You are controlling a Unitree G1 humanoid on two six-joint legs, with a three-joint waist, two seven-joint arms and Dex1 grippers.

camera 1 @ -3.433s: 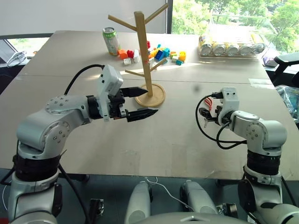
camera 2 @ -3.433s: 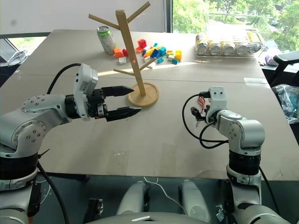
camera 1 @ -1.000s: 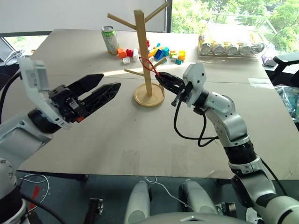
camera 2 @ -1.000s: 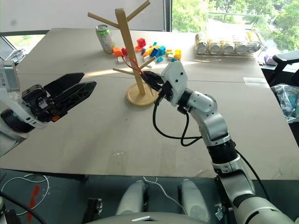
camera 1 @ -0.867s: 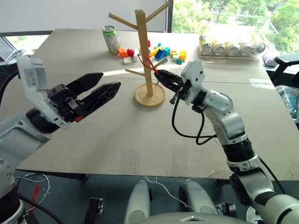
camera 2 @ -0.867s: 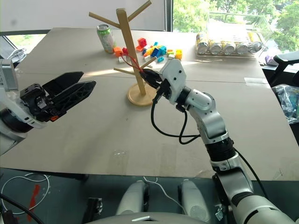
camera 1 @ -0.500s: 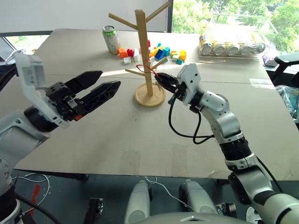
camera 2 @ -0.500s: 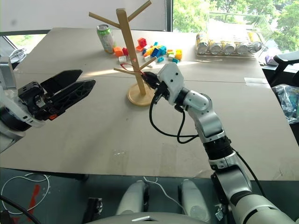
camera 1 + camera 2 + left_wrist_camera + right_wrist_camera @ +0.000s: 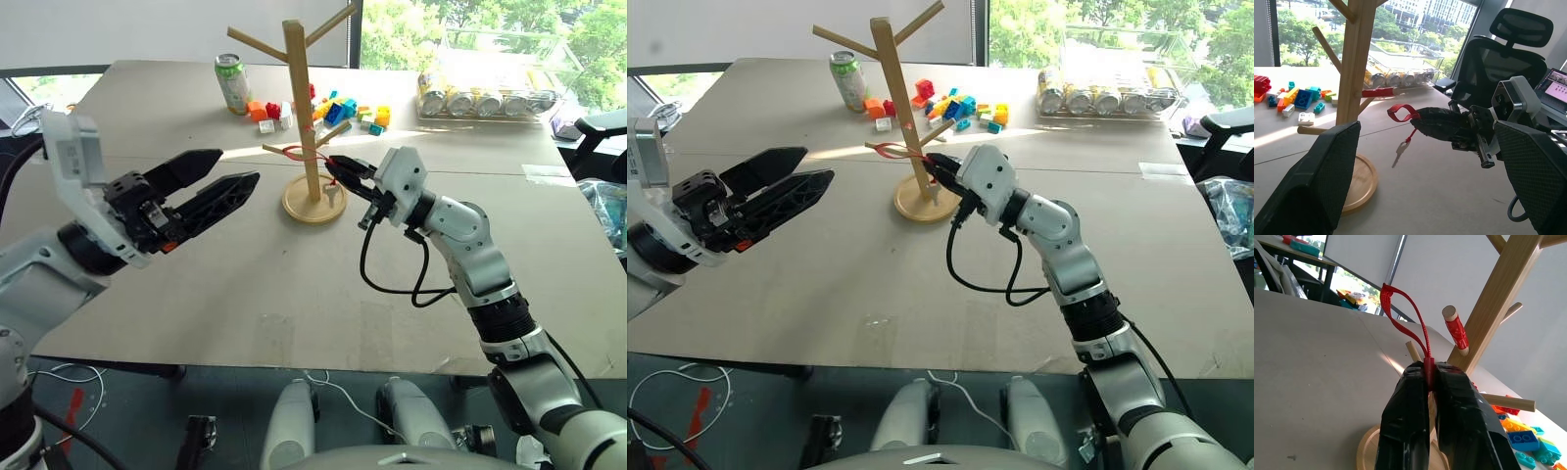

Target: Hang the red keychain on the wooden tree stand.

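The red keychain point(image 9: 1400, 313) — loop now swung level beside the tree stand point(image 9: 301, 98) peg, unhung — stays pinched in right gripper point(image 9: 336, 164) jaws; left gripper point(image 9: 235, 176) jaws wide.

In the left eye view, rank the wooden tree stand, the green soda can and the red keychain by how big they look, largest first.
1. Wooden tree stand, tallest by far.
2. Green soda can; it sits farther back, so it looks smaller than it is.
3. Red keychain, a thin loop pinched in the right gripper.

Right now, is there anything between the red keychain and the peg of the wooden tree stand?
Nothing visible. The right gripper holds the red keychain beside a peg of the wooden tree stand. The loop is not over the peg yet.
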